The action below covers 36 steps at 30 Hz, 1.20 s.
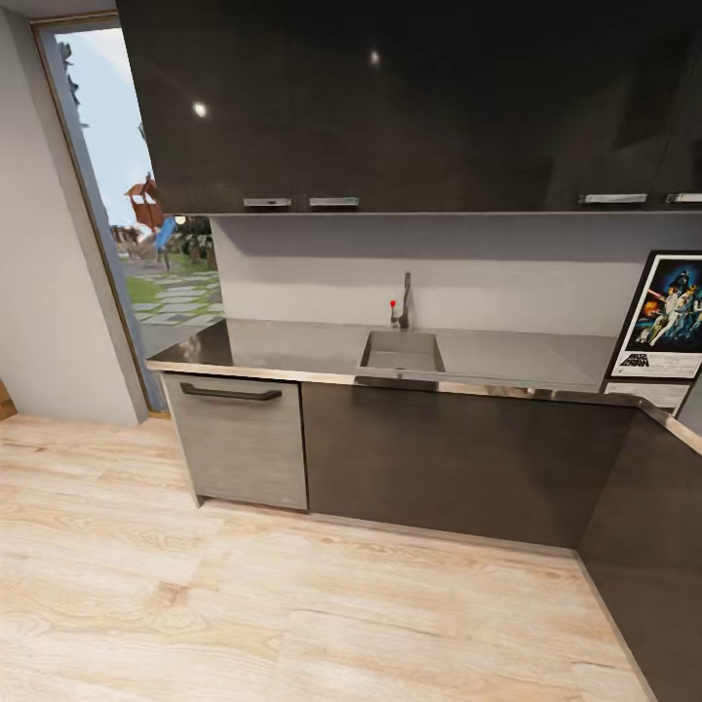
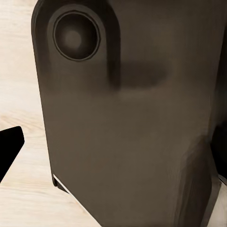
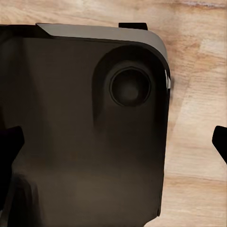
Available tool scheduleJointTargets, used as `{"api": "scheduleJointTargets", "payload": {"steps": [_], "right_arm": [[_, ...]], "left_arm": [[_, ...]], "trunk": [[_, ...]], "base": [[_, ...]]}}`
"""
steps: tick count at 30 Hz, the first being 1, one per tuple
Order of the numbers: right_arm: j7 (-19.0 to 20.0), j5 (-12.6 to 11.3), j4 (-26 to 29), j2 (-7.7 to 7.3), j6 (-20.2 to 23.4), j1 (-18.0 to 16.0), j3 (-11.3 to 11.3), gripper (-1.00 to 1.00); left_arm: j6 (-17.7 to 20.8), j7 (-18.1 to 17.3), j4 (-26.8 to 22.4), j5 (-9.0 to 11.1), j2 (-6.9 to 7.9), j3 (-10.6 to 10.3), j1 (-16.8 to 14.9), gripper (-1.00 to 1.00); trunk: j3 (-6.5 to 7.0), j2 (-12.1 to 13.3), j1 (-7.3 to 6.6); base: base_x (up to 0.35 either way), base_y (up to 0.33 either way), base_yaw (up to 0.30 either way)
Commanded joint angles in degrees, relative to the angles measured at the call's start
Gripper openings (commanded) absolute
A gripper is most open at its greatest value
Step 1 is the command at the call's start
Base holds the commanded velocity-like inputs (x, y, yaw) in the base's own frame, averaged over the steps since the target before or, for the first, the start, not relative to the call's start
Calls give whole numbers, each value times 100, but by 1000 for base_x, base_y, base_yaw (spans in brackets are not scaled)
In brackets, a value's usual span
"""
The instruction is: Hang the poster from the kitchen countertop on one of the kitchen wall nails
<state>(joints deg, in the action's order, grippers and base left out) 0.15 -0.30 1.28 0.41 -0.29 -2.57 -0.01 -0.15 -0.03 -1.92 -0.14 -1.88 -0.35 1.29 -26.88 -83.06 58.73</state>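
Head cam gave me the kitchen corner from a short way back. Poster [image 1: 662,319] stood upright at the far right end of the bench [image 1: 292,349], leaning on the grey back wall [image 1: 468,273], its right edge cut off by the frame. A pale reflection of it showed on the bench top just below. Sink [image 1: 403,352] sat mid-bench, tap [image 1: 403,302] with a red knob behind it, well left of the poster. Dark upper cabinets [image 1: 390,107] hung above, dark fronts below, and one lighter grey drawer front [image 1: 239,439] with a black handle sat at the left end. Tall window [image 1: 146,214] on the left showed outdoors. Wood floor [image 1: 244,604] ran between me and the bench.

Both wrist cams stared at dark robot body over wood floor. Left pincer [image 2: 8,147]: black fingertips at both left and right frame edges, so spread. Right pincer [image 3: 113,142]: black tips at opposite frame edges, so spread, nothing between them but robot body.
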Motion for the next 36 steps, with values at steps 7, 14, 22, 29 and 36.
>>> {"api": "scheduleJointTargets", "payload": {"steps": [7,14,22,29,36], "right_arm": [[2,-2,10,-9,-5,14,-8,100],[-7,5,237,-80,-102,-62,-47,100],[-28,6,2815,-260,-764,-109,-58,100],[-27,11,3152,-371,-941,-170,-55,100],[-39,35,3167,-376,-979,-130,-41,100]], "left_arm": [[-2,5,-21,-6,-1,6,11,100],[5,19,-246,-23,29,45,52,100],[6,14,-3848,-207,53,42,55,100],[2,6,-4563,-732,48,55,56,100],[-2,-16,-4563,-785,56,95,56,100]], "trunk": [[-5,-2,0],[-5,-2,0],[-5,-2,0],[-5,-2,0],[-5,-2,0]], "base": [[0,0,0],[0,0,0],[0,0,0],[0,0,0],[58,0,0]]}}
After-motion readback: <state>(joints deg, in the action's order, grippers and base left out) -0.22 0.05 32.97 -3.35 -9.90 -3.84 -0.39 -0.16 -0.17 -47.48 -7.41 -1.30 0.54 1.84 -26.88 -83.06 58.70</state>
